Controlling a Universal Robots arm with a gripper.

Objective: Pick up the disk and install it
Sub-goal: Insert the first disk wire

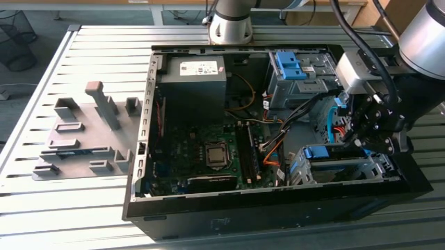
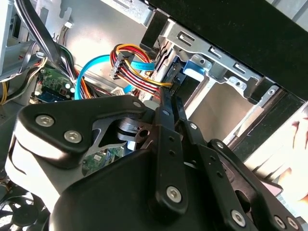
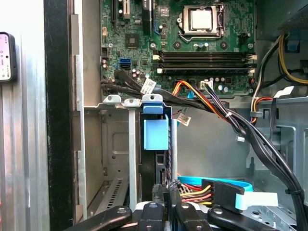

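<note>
Tool (image 1: pixel 372 136) of the single arm poised over the lower drive bay (image 1: pixel 344 169) at the lower right of the exterior view, inside an open computer case (image 1: pixel 278 208) that lies on a slatted metal worktop (image 1: pixel 76 208). The disk (image 3: pixel 156 144) stands on edge in a slot of that grey metal bay, showing in the first wrist view at centre frame as a narrow strip topped by the bright blue tab of its caddy, with the tool's black linkage directly at the lower edge of the frame below it. In the exterior view the same blue caddy (image 1: pixel 325 152) sits just beneath and to the left of the tool, so the disk lies straight ahead of the fingertips and almost touching them. Its long axis appears to run down into the bay, in line with the tool's approach, with the tabbed end facing outward toward the tool; its labelled face cannot be seen. In the second wrist view the tool's fingers (image 2: pixel 168 120) converge near the blue tab (image 2: pixel 197 67) at upper centre, and are shut, but whether they are clenched on the caddy cannot be told. A second bay with a blue bracket (image 1: pixel 291 65) stands at the upper centre-right of the exterior view, and a grey fixture block (image 1: pixel 87 135) rests at the left.
</note>
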